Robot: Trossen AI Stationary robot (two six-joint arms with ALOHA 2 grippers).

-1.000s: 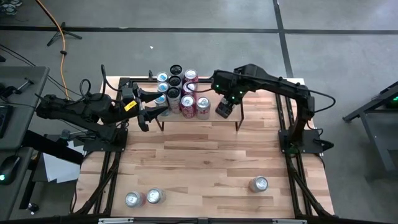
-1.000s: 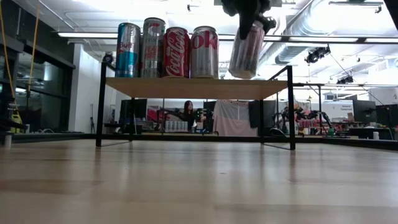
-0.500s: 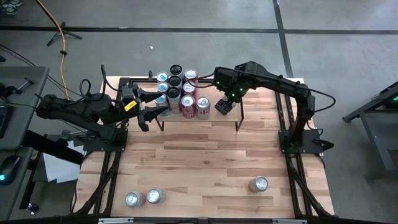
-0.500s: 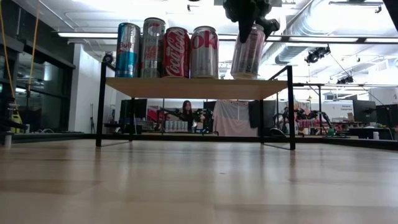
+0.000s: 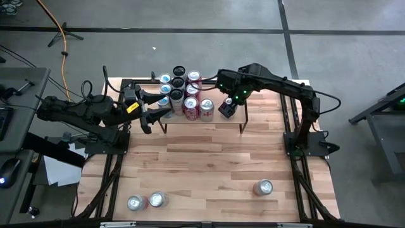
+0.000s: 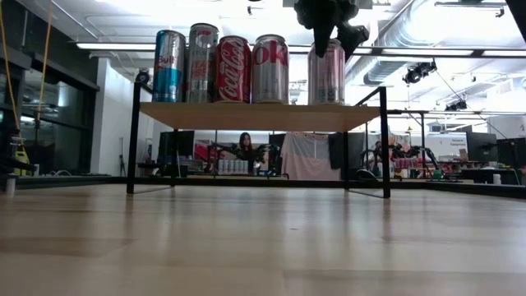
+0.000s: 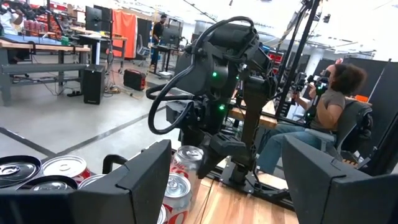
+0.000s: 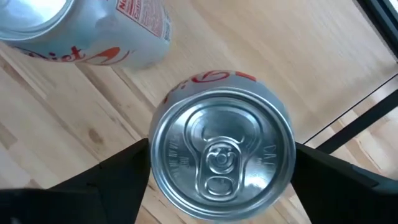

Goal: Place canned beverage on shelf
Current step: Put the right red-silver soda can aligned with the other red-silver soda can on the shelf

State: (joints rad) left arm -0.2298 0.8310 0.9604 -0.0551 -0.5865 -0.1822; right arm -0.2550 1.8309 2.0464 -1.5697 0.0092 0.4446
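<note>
The right gripper [image 8: 221,163] fingers [image 8: 93,183] are open around the upright can [image 8: 222,150] standing on the shelf [image 6: 259,116].

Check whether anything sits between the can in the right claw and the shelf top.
Nothing visible does. The can in the right claw stands upright with its base at the shelf plank, apart from the neighbouring cans.

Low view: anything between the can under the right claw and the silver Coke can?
Nothing. Bare shelf plank shows between that can and the silver Coke can.
</note>
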